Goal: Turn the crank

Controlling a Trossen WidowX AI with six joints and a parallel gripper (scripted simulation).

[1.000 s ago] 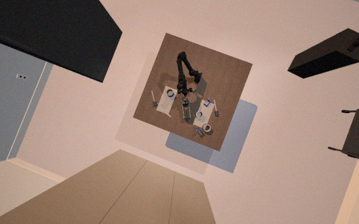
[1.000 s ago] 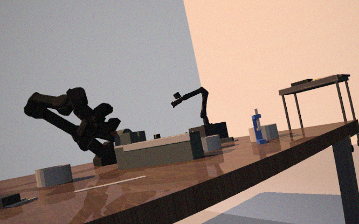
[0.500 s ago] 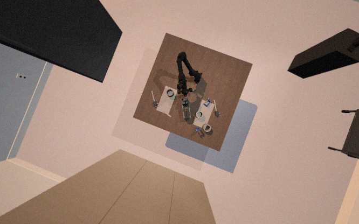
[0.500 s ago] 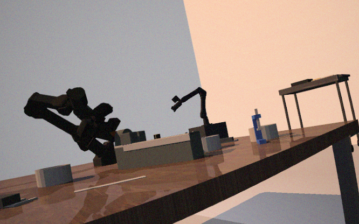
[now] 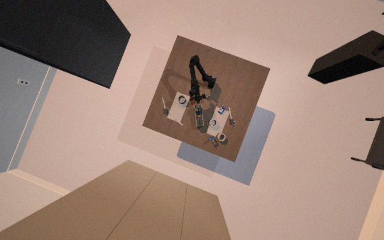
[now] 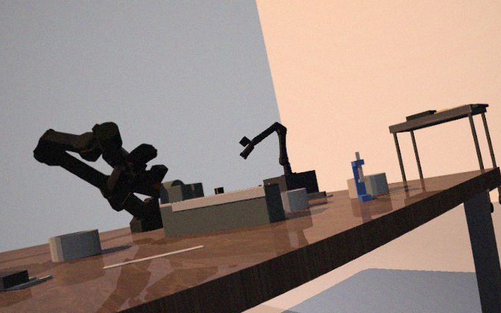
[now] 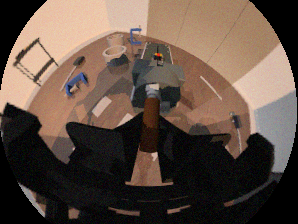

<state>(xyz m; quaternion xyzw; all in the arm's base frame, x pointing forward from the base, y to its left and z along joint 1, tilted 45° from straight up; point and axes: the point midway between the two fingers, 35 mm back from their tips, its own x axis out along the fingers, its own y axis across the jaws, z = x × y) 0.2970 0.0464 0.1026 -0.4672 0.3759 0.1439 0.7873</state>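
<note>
The grey-green machine stands on the table. Its rounded housing faces the arm, with a grey crank shaft end at the handle's far end. The brown crank handle lies between my fingers. My gripper is shut on the handle. The slide's small red pointer shows on the track beyond the housing. A yellowish spot shows beside it, but the brass zero marks are too small to tell apart, so I cannot tell whether pointer and marks are level.
A blue clamp and a round pot stand on one side of the machine; another pot stands on the other. A thin pale rod lies near the machine. A second blue clamp is farther off.
</note>
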